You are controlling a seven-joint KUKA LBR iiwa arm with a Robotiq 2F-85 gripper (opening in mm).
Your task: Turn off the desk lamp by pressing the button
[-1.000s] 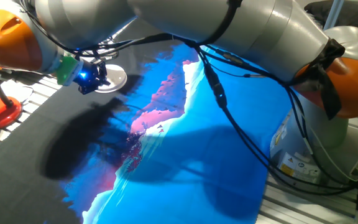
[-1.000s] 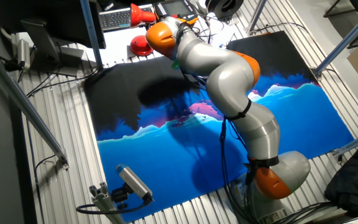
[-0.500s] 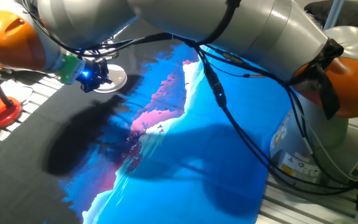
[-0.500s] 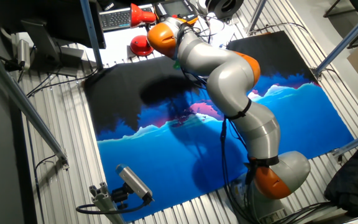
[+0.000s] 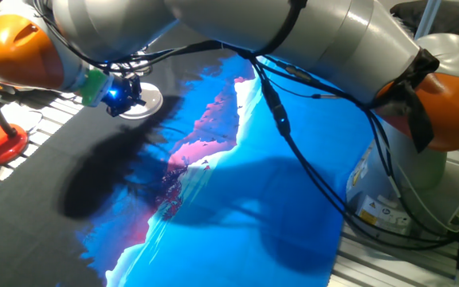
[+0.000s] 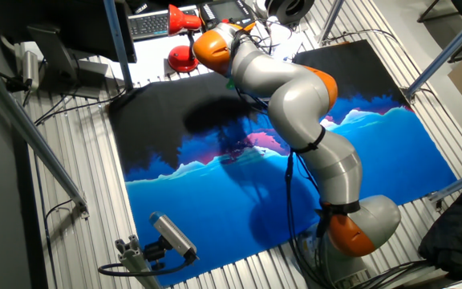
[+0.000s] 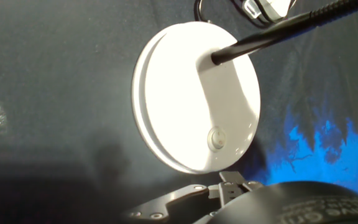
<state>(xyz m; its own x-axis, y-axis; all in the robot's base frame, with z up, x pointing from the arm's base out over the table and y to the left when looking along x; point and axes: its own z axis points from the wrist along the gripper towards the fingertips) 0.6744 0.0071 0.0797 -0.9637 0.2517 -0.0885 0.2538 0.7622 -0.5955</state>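
Desk lamp (image 5: 146,101) is seen in one fixed view only as a flat white disc base on the black part of the mat (image 5: 237,183), near its far edge, with the gripper (image 5: 123,96) hanging just above the base's near side, lit blue at the wrist. A second lamp with a round red base (image 5: 0,142) is set well apart at the left and is not the target. The fingertips show there, dark against the white base.

In the other fixed view, the lamp base is covered by the arm (image 6: 295,104); only the red lamp (image 6: 181,56) and a keyboard (image 6: 147,24) are made out beyond the mat.

In the hand view, the white base (image 7: 194,102) is shown brightly lit, with the thin dark stem (image 7: 272,34) slanting up to the right and a small round button (image 7: 216,138) set near the base's lower edge, just ahead of the hand's housing. Nothing is held or touched, and the fingers are fully shut.

The approach is judged nearly complete; the press is not yet made. A short descent aligned on the button is called for next.
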